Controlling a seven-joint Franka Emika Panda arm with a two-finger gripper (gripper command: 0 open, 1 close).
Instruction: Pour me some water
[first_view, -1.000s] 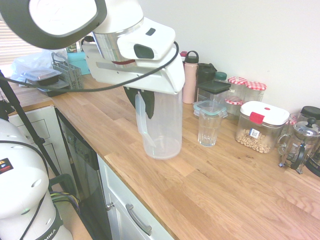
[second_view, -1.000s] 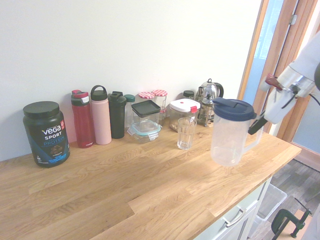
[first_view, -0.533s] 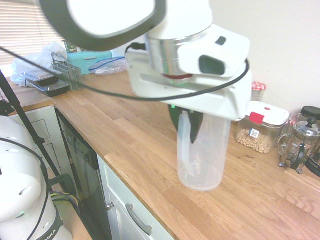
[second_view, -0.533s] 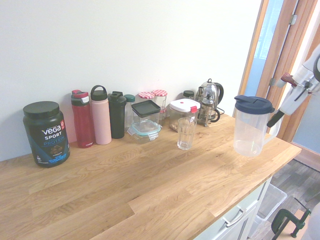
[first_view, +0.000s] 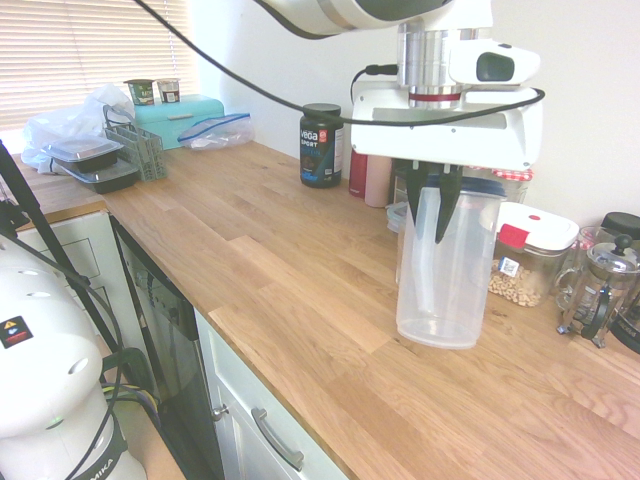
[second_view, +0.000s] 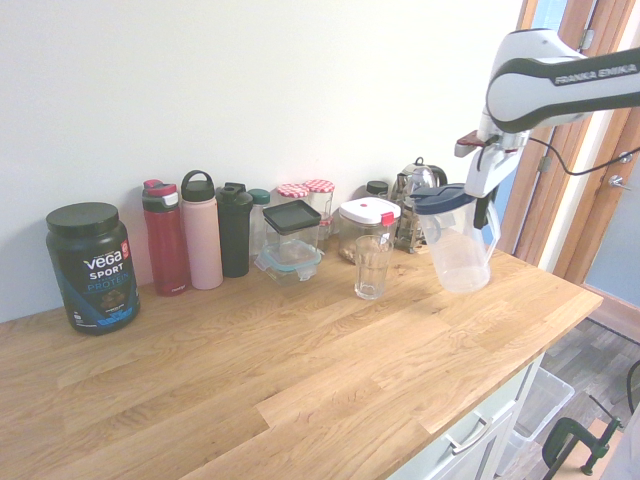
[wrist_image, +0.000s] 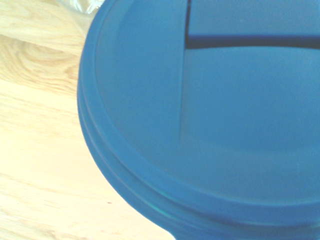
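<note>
A clear plastic pitcher (second_view: 455, 240) with a dark blue lid (wrist_image: 210, 115) hangs slightly tilted in my gripper (second_view: 486, 196), which is shut on its handle from above. It looks almost empty. The pitcher's base is at or just above the wooden counter (second_view: 300, 380); I cannot tell whether they touch. The empty drinking glass (second_view: 372, 265) stands upright a short way to the pitcher's left in the second exterior view. In the first exterior view the pitcher (first_view: 445, 265) hides most of the glass, and my gripper (first_view: 430, 205) shows as dark fingers (first_view: 443, 212) by the lid.
Along the wall stand a Vega tub (second_view: 90, 268), red (second_view: 165, 238) and pink bottles (second_view: 200, 230), a dark-lidded glass box (second_view: 291, 238), a white-lidded jar (first_view: 525, 255) and a French press (first_view: 598, 290). A dish rack (first_view: 135, 150) sits at the counter's far end.
The arm has carried the pitcher from near the counter's front edge back toward the wall, beside the glass. The wrist has turned, so the handle now faces away from the glass.
</note>
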